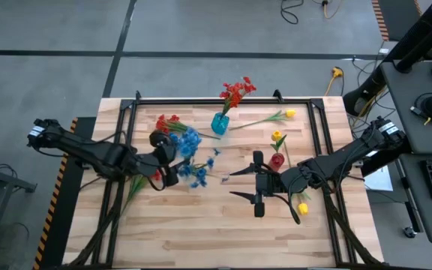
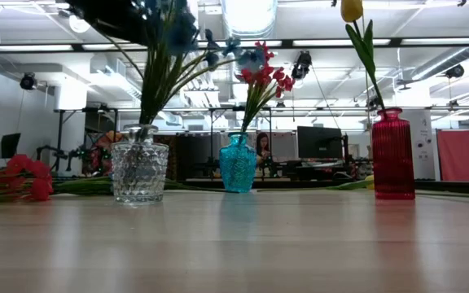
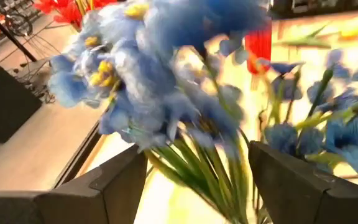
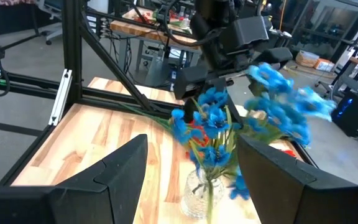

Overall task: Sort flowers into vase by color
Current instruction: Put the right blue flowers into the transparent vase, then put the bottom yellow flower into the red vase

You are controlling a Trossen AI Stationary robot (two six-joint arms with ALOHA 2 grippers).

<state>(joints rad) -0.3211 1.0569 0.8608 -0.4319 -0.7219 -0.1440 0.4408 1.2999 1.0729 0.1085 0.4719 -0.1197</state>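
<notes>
Your left gripper: fingers spread, unclenched, around blue flowers in the clear vase. Your right gripper: spread, empty, mid-table.

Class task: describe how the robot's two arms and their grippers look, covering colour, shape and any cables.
Both arms are dark, almost black, built of jointed segments with pale labels near their bases. The left gripper and right gripper each have two flat, wedge-shaped dark fingers. Thin dark cabling runs along the arms.
</notes>
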